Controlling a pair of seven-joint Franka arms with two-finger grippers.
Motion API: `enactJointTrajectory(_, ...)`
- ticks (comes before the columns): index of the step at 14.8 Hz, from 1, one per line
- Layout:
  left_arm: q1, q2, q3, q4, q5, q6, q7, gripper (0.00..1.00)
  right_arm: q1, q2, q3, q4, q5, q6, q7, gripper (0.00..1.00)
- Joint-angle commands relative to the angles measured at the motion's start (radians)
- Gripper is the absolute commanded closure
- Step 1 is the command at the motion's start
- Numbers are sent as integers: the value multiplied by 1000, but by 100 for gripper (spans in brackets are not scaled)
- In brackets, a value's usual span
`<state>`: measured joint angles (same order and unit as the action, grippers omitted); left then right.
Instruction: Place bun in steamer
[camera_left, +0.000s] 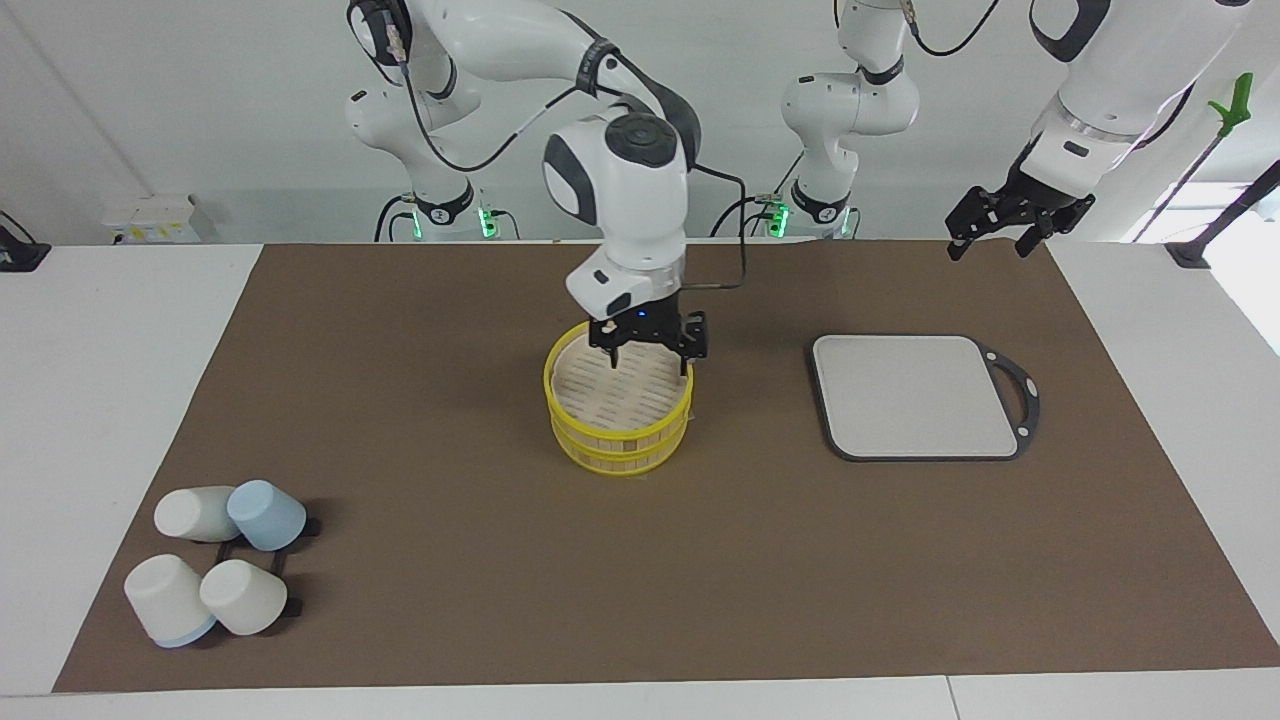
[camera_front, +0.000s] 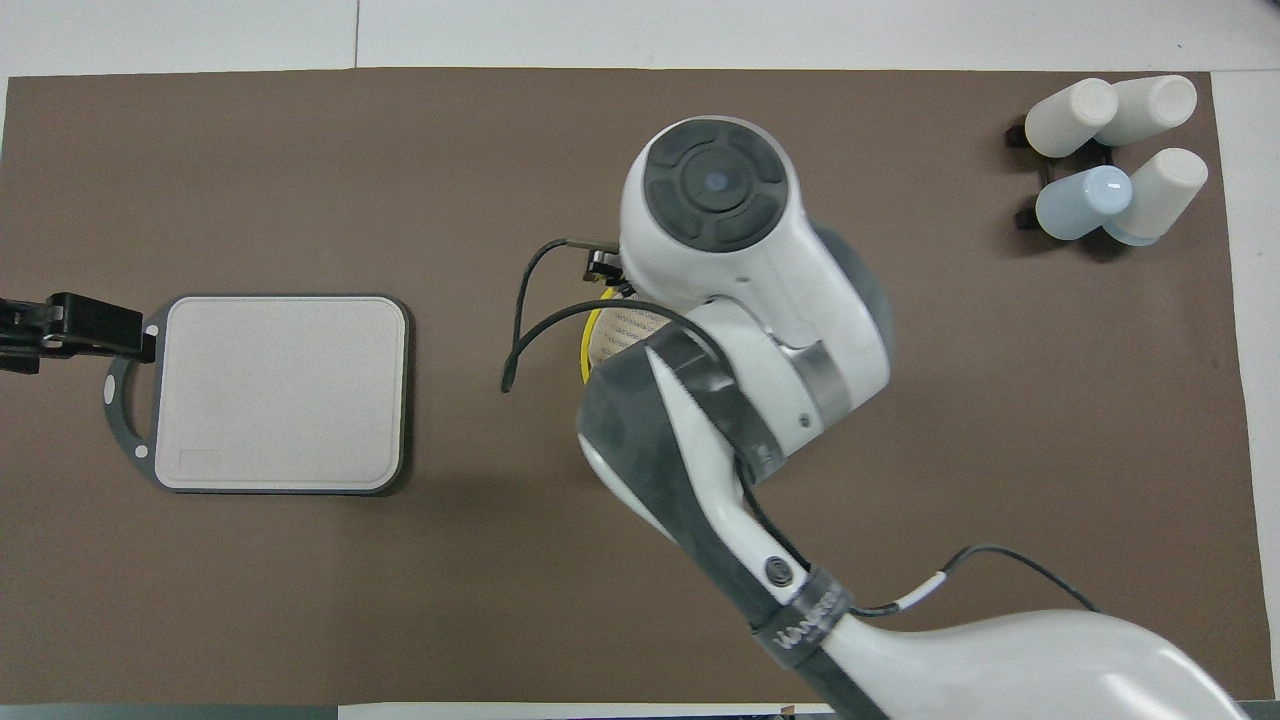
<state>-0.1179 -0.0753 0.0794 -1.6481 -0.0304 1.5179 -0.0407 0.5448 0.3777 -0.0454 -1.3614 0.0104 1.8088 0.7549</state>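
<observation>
The steamer (camera_left: 618, 400), a round bamboo basket with yellow rims and a slatted pale floor, stands mid-table. My right gripper (camera_left: 650, 357) hangs open well above the part of the steamer farthest from the robots, with nothing between its fingers. In the overhead view the right arm covers the steamer except for a sliver of its rim (camera_front: 590, 345). I see no bun in either view, and no lid. My left gripper (camera_left: 990, 242) waits open in the air over the mat's edge, near the grey board's handle; it also shows in the overhead view (camera_front: 90, 328).
A flat grey board (camera_left: 915, 395) with a black handle lies toward the left arm's end of the table, also in the overhead view (camera_front: 280, 390). Several white and blue cups (camera_left: 215, 560) lie on a black rack at the right arm's end, farthest from the robots.
</observation>
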Motion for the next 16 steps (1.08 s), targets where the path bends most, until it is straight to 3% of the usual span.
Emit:
enactJointTrajectory(1,15,2,-9,11,-16,-7,15,0,-121,-77,16,-38,2,-74,-134,0)
enactJointTrajectory(4,15,2,-9,10,-16,10,12,0,-229,-109,18,-38,9,-118,-336,0)
enactJointTrajectory(8,12,2,-9,8,-14,25,2,0,-336,-178,16,-45,10,-224,-426,0)
enactJointTrajectory(11,11,2,-9,5,-14,25,2,0,-399,-230,15,-42,10,-297,-647,0)
enactJointTrajectory(16,11,2,-9,5,-14,25,1,0,-407,-276,15,-35,10,-338,-658,0)
